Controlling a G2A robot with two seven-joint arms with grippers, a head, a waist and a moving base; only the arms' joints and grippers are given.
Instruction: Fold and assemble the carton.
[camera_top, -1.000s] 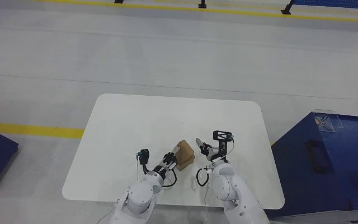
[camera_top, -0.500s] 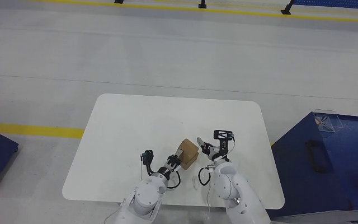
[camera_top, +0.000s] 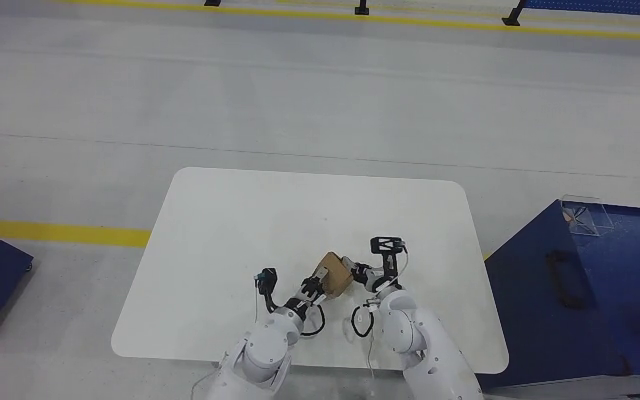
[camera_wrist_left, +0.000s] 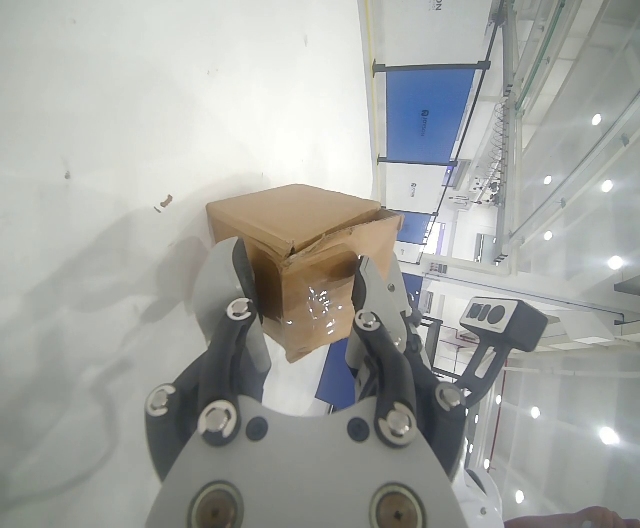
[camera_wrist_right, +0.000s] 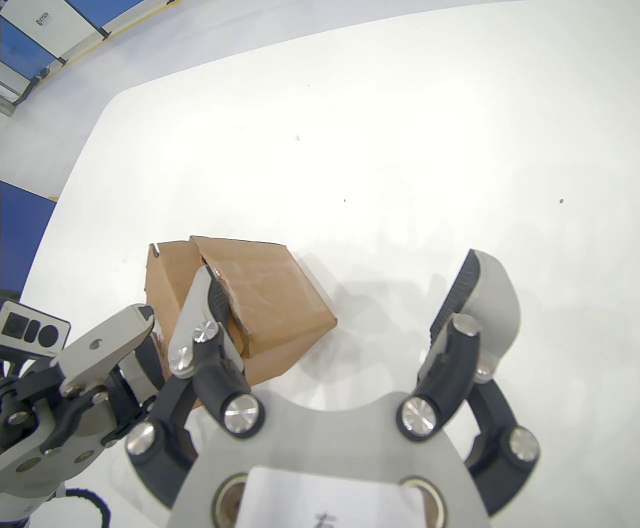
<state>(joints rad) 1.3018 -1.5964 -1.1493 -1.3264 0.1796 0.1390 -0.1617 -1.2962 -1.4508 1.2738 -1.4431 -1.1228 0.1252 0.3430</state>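
A small brown carton (camera_top: 333, 273) stands on the white table (camera_top: 250, 220), well in from the front edge and a little right of centre. Its top flaps are folded down, with a torn, slightly raised seam (camera_wrist_left: 320, 240). My left gripper (camera_top: 312, 288) holds the carton's near lower part (camera_wrist_left: 300, 200), one finger (camera_wrist_left: 240, 270) on each side. My right gripper (camera_wrist_right: 339, 267) is open wide on the carton's other side; one fingertip (camera_wrist_right: 207, 287) rests against the carton (camera_wrist_right: 265, 305) at its seam, and the other finger (camera_wrist_right: 475, 290) hangs over bare table.
The table's far half and left side are bare white surface. A blue barrier (camera_top: 565, 290) stands just off the table's right front corner. The table's front edge (camera_top: 330, 362) lies close behind both arms.
The right gripper has moved left up against the carton. The left arm has shifted right with the carton, which has turned slightly.
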